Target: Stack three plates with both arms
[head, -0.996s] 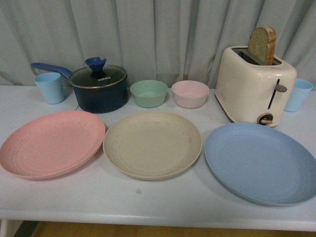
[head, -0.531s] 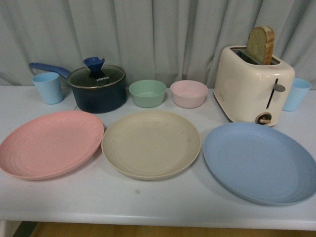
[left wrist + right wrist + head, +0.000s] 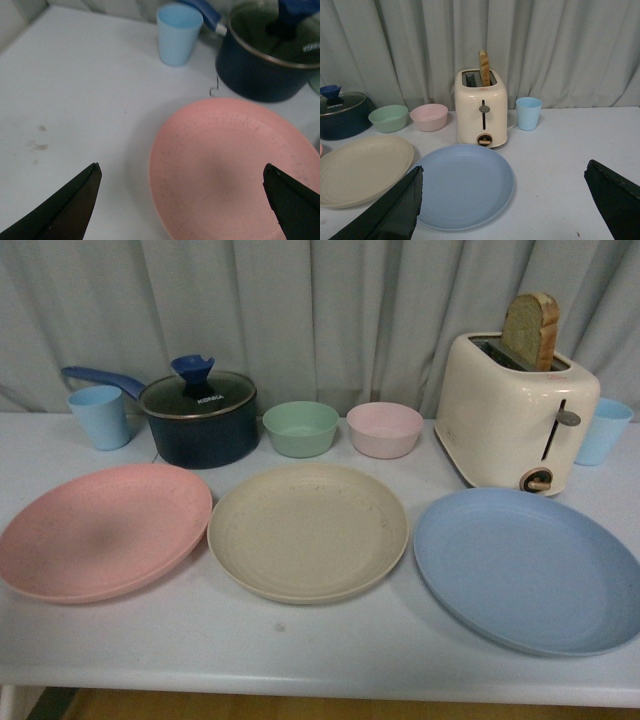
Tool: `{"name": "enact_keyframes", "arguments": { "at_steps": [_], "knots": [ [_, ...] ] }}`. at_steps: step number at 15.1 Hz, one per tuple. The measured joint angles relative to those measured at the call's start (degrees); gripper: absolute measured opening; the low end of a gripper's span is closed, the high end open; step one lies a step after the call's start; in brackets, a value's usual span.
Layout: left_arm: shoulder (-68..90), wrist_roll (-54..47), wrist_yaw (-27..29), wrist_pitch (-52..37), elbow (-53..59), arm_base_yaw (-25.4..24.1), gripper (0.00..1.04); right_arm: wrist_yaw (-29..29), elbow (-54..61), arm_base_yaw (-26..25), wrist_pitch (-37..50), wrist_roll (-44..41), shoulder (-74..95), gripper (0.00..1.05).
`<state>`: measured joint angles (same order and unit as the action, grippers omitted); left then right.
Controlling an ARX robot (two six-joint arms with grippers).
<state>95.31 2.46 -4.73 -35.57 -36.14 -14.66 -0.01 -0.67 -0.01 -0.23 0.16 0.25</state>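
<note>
**Three plates flat in a row, both tools wide and empty**

Begins with the bench (image 3: 300, 660): pale, bare along the near strip, crowded along the far side. Carries the light blue plate (image 3: 525, 570) near right, close to the near edge and just in front of the toaster (image 3: 515, 415). Carries the beige plate (image 3: 308, 530) in the middle and the pink plate (image 3: 105, 530) near left, almost rim to rim with the beige. Not yet stacked.

Best, by judgement: take each outer plate by its outer rim, with open bench alongside. Lift well clear, then carry inward over the beige.

Mind the toaster behind the blue plate, and the dark pot (image 3: 200, 420) with its handle behind the pink. Mind also the green bowl (image 3: 300, 428), the pink bowl (image 3: 385, 430), the left blue cup (image 3: 98, 416) and the right blue cup (image 3: 603, 430).

Shows the left tool (image 3: 181, 167) hovering over the pink plate's outer rim, jaws spread wide, gripping nothing. Shows the right tool (image 3: 505, 167) held back from the blue plate, equally wide and empty.
</note>
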Motion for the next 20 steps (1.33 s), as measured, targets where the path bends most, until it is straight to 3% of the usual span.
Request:
{"name": "enact_keyframes", "arguments": {
  "at_steps": [6,12,17,20],
  "knots": [
    [24.57,-6.32,-5.92,10.47,-23.08,-3.69,0.98,0.00,0.00,0.00,0.02,0.00,0.00,0.98],
    [31.08,-7.41,-7.82,11.98,-27.04,-4.96,0.98,0.00,0.00,0.00,0.02,0.00,0.00,0.98],
    [33.18,-7.67,-8.66,12.22,-25.55,-2.64,0.97,0.00,0.00,0.00,0.02,0.00,0.00,0.98],
    [33.22,-8.96,-8.31,13.22,-25.46,-2.32,0.65,0.00,0.00,0.00,0.02,0.00,0.00,0.98]
  ]
}}
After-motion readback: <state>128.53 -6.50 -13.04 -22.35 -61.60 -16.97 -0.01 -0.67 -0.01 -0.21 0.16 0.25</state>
